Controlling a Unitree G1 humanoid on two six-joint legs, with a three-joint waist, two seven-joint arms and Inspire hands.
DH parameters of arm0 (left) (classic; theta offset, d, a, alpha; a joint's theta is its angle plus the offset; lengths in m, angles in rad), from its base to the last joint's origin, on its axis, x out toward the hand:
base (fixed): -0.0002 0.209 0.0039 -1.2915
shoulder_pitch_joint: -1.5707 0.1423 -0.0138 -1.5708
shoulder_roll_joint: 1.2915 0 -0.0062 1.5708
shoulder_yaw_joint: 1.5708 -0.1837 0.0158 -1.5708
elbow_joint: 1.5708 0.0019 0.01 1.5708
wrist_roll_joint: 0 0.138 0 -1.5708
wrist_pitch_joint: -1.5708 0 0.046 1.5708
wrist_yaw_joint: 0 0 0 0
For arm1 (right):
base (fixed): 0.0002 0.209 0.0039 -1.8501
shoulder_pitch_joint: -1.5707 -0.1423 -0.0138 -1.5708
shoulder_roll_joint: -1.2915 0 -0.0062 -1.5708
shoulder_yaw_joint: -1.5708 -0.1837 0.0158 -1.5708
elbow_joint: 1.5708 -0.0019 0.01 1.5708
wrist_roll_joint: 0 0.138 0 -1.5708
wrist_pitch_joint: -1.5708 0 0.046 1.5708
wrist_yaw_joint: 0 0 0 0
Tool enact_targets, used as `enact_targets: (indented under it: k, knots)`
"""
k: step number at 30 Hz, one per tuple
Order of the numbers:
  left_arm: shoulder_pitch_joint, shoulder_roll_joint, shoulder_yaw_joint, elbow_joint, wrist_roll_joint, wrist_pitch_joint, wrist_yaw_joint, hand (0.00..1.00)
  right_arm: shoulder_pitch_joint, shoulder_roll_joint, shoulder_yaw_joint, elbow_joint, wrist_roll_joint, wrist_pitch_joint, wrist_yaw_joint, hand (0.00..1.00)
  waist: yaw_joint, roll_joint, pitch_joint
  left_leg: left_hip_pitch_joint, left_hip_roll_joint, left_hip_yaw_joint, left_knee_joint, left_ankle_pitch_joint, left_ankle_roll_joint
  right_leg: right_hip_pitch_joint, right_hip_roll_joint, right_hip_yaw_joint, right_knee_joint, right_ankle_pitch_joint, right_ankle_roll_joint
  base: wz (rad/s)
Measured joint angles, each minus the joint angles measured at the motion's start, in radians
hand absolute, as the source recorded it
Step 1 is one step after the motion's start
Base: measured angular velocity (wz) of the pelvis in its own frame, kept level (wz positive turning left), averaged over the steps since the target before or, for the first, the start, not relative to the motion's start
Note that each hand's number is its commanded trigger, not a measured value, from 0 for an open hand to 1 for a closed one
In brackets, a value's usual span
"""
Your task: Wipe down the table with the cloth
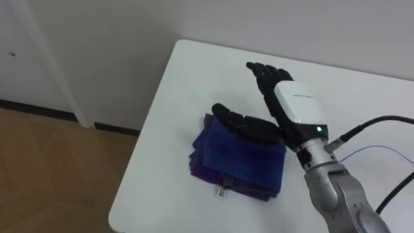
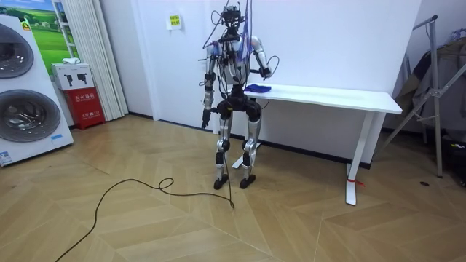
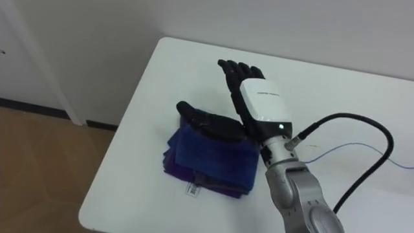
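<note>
Cloth, left eye view: folded blue cloth (image 1: 239,158) lying flat near the left end of the white table (image 1: 187,84), purple layers showing under its near edge.
Label, left eye view: small white label (image 1: 223,191) sticking out at the cloth's near edge.
Right hand, left eye view: right hand (image 1: 292,103) reaching in from the lower right, white back turned up, set at the cloth's far right corner.
Thumb, left eye view: thumb (image 1: 236,122) stretched out leftward across the cloth's far edge, held above it, pinching nothing.
Fingers, left eye view: fingers (image 1: 262,72) straight and close together, pointing toward the wall (image 1: 194,19) over bare tabletop past the cloth; contact with the table not clear.
Floor, left eye view: wood floor (image 1: 45,168) below the table's left end.
Right eye view: same layout, thumb over the cloth's far edge, hand spread and straight, cloth well inside the table's edges.
Stance, room view: standing upright at the table's end on the room view's left, back to the camera, facing the wall.
Arms, room view: right hand raised just above the cloth at that end; left hand (image 2: 205,116) hanging by the hip, state impossible to tell.
Surroundings, room view: washing machines (image 2: 25,94) and red box (image 2: 86,105) well apart on the room view's left.
</note>
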Motion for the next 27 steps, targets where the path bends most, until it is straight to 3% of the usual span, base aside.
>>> enact_targets:
  k: [6, 13, 27]
  knots:
    - [-0.022, 0.002, -0.024, -0.002, -0.001, -0.001, -0.01, 0.0, 0.009, 0.001, 0.057, 0.0, 0.003, -0.007, 0.059, 0.0, -0.001, 0.0, -0.0008, 0.0, -0.001, 0.0, 0.0, 0.0, 0.0, 0.0, -0.002, -0.001, 0.0, -0.001, 0.002, 0.0]
    - [-0.028, 0.002, -0.016, -0.001, -0.009, -0.001, -0.023, 0.0, 0.105, 0.0, 0.053, 0.026, 0.005, -0.008, 0.088, 0.0, -0.009, -0.002, -0.001, 0.001, -0.002, -0.001, 0.002, 0.0, 0.0, 0.003, -0.003, 0.001, 0.0, -0.003, 0.003, 0.01]
    - [-0.026, 0.003, -0.015, -0.001, -0.01, -0.005, -0.02, 0.0, 0.141, -0.009, 0.013, 0.1, -0.022, -0.011, 0.072, 0.0, -0.011, -0.018, -0.0005, 0.001, -0.001, 0.027, 0.001, 0.0, 0.0, 0.002, -0.002, 0.01, -0.001, -0.006, 0.005, -0.01]
